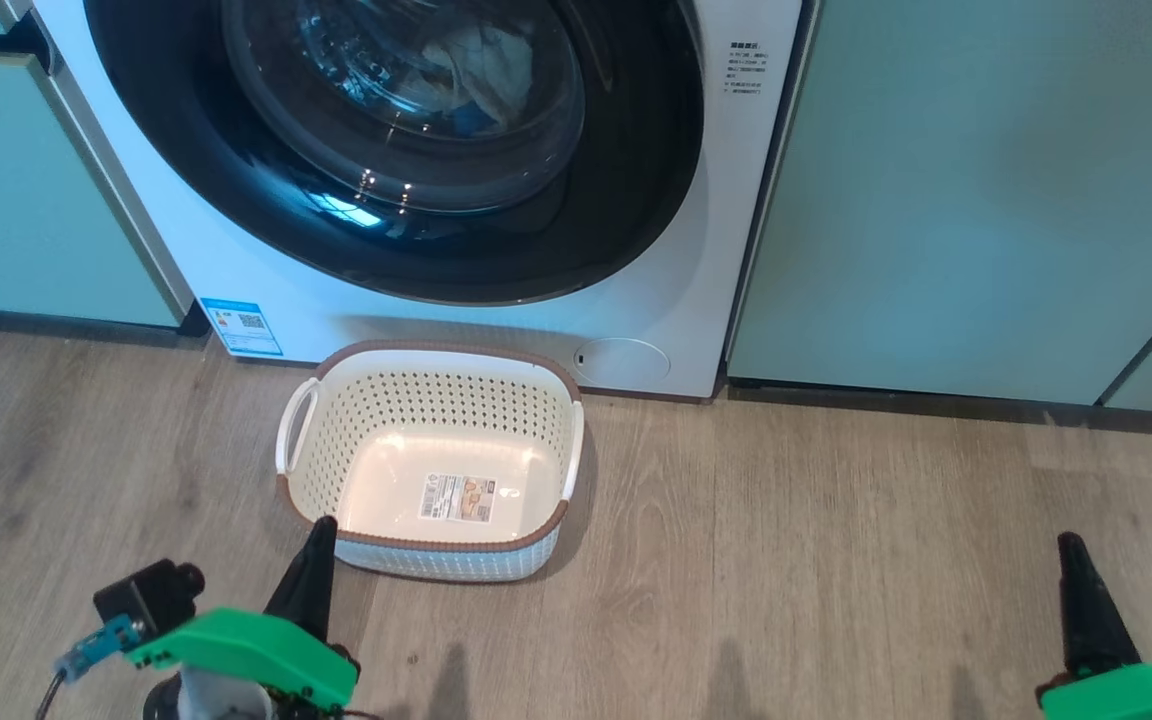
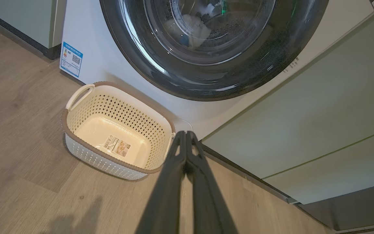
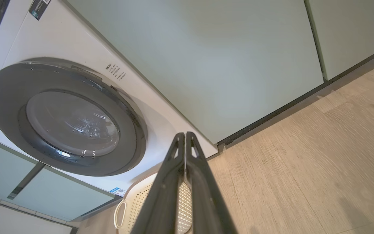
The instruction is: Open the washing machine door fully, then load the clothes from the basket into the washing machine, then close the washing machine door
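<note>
The washing machine door [image 1: 396, 130] is seen shut, lying flush against the front of the washing machine [image 1: 706, 260] at the far side of the scene. The clothes [image 1: 481, 65] are seen through the glass porthole, inside the drum. The basket [image 1: 433, 347] is set on the wooden floor [image 1: 836, 560] just in front of the machine, below the door, and a sticker [image 1: 458, 497] is shown on its bottom. The left gripper [image 1: 322, 535] is held at the near left, its tip seen over the basket's near left corner; its jaws are pressed together, gripping nothing. The right gripper [image 1: 1072, 548] is held at the near right, well apart from the basket, its jaws likewise closed. Pale green cabinets [image 1: 986, 200] are seen on either side of the machine
</note>
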Tool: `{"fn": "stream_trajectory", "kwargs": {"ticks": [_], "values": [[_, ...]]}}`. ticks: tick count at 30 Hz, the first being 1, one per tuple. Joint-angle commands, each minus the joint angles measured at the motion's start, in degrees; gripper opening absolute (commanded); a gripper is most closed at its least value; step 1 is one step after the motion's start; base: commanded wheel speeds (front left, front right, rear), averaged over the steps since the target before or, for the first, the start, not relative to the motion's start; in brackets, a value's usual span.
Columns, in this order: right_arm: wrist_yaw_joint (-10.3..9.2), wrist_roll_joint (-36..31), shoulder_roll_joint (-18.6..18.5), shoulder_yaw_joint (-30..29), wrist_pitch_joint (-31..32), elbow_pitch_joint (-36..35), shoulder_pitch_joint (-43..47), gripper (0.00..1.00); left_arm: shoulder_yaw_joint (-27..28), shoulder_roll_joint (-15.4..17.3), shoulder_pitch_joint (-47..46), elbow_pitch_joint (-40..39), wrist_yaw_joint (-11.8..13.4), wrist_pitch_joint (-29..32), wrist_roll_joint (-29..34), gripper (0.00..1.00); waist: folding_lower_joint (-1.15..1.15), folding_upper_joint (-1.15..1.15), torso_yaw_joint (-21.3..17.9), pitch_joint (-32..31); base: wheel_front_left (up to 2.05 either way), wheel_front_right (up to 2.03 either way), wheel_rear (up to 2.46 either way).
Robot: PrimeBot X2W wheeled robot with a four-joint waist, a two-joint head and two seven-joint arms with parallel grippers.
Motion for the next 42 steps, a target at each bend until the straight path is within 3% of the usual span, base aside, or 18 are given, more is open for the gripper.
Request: {"fn": "stream_trajectory", "kwargs": {"ticks": [1, 42], "values": [[-0.08, 1.83, -1.30, -0.03, 0.40, -1.46, -2.92, 0.00, 1.77, 0.21, -3.25, -1.38, -0.38, 0.31, -1.66, 0.00, 0.00, 0.00, 0.03, -0.03, 0.00, 0.00, 0.00], [-0.15, 28.28, -1.65, -1.54, 5.42, 2.66, -7.31, 0.00, 4.52, -1.16, -6.84, 3.42, -2.36, 5.33, -27.65, 0.00, 0.00, 0.00, 0.95, -0.93, 0.00, 0.00, 0.00]]}}
